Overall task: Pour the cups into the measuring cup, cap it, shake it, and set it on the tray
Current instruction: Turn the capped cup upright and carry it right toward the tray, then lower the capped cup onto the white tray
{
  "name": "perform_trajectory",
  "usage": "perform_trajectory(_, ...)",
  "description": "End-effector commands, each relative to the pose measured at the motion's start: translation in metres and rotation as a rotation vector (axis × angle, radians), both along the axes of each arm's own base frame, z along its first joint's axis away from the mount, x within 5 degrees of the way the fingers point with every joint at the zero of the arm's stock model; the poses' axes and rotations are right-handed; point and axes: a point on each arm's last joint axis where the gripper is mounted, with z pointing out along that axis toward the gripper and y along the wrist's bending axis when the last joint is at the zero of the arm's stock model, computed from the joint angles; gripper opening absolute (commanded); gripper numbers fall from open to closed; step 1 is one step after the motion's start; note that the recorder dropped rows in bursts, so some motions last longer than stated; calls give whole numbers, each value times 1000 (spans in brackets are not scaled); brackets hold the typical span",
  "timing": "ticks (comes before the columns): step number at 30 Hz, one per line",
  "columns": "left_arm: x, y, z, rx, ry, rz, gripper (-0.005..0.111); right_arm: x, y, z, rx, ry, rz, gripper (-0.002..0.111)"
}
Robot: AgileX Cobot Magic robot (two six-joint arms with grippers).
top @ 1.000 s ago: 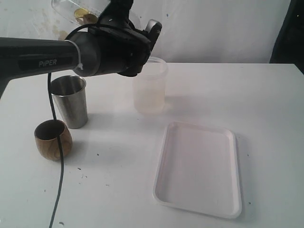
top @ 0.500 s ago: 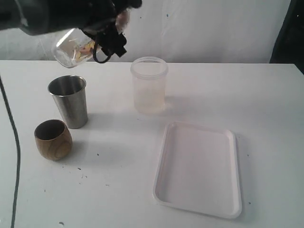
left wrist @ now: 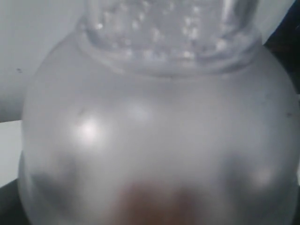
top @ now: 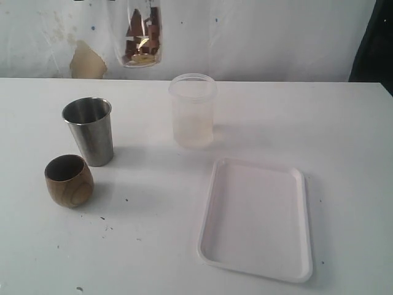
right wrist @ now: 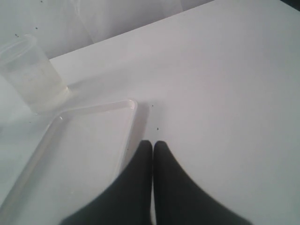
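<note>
The measuring cup hangs upright in the air at the back left, above the table, with brown pieces inside. The left gripper holding it is above the exterior view's top edge. In the left wrist view the measuring cup fills the frame as a blurred frosted shape and hides the jaws. The steel tumbler and the wooden cup stand on the table at the left. The white tray lies at front right, nothing on it. My right gripper is shut and empty, just off the tray's corner.
A frosted translucent tub stands behind the tray, near the table's middle; the right wrist view shows this tub beyond the tray. Small dark specks lie on the white table.
The left arm has risen out of the exterior view. The measuring cup went from lying tilted to upright and shifted right. The cups, tub and tray stayed put.
</note>
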Motion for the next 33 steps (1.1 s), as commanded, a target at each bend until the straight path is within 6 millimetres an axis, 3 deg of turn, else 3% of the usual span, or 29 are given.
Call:
perform_trajectory(1,-13,3,8,-220,-89,45,0,0,0,0,-4,-4,4,0)
perform_trajectory(8,-52,28,-25,-230,-239,228,0,0,0,0,-4,-4,4,0)
perform_trajectory(15,-91,38,-31,-242,-396,267,0,0,0,0,-4,-4,4,0)
perform_trajectory(18,-106,31,-33,-272,-491,150,0,0,0,0,-4,-4,4,0)
perform_trajectory(21,-118,18,-39,-311,-560,-72,0,0,0,0,-4,-4,4,0)
perform_trajectory(27,-138,-9,-62,-131,-521,-532,0,0,0,0,-4,-4,4,0)
perform_trajectory(33,-151,-22,-73,-209,-499,-769,0,0,0,0,-4,-4,4,0)
